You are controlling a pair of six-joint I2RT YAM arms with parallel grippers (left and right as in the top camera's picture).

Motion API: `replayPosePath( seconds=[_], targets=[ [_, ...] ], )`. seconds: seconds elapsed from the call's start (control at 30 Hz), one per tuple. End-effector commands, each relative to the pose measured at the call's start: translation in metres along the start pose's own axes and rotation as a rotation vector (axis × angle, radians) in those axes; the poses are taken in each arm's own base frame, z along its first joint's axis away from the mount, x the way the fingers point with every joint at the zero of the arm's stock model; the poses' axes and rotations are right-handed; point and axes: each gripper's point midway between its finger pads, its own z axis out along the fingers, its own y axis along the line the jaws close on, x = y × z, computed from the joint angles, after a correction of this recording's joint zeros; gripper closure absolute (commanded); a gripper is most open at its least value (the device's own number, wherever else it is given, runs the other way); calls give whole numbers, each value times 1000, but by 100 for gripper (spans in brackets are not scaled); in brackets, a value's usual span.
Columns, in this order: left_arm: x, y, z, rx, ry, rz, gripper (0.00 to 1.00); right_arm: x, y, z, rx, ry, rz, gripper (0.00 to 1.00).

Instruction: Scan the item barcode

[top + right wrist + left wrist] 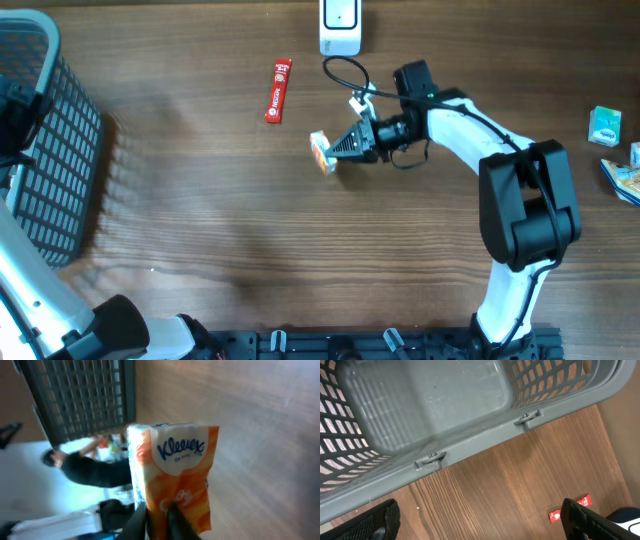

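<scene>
Wood-grain table (220, 230), Kleenex pack (321, 152) over it, grey mesh basket (50, 150) at edge

Open across the middle of the tabletop (260, 240) and along its near edge. Blocked at the left edge by the basket (45, 140). Cluttered at the far edge by scanner (340, 27) and red packet (278, 90). Crossed right of centre by the right arm (470, 135), tissue pack (321, 152) pinched in the right gripper (336, 150). Narrowed at the right edge by a green box (604, 127).
</scene>
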Motion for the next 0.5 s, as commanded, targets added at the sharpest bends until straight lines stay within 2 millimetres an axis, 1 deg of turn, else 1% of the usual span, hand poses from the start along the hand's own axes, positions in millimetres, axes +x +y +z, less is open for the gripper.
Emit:
replayPosePath(
  seconds=[0.0,0.03,0.1,0.13,0.2,0.23,0.3,0.37,0.47],
  targets=[
    [-2,2,1,-7,-5,-14,0,7,-30,4,90,-7,163,70],
    [-2,2,1,-7,-5,-14,0,6,-45,2,176,-30,204,66],
    [-2,2,1,-7,-5,-14,0,5,-71,-5,331,-74,268,53],
    [-2,2,1,-7,-5,-14,0,5,-80,-9,386,-87,281,44],
    [-2,2,1,-7,-5,-14,0,6,-92,-15,466,-100,296,36],
    [-2,2,1,-7,-5,-14,0,6,-96,-20,501,-107,306,35],
    [-2,2,1,-7,-5,-14,0,6,-99,-28,539,-108,309,35],
    [-2,2,1,-7,-5,-14,0,3,-91,-34,542,-95,260,35],
    [-2,2,1,-7,-5,-14,0,0,-79,-36,539,-96,222,34]
  ],
)
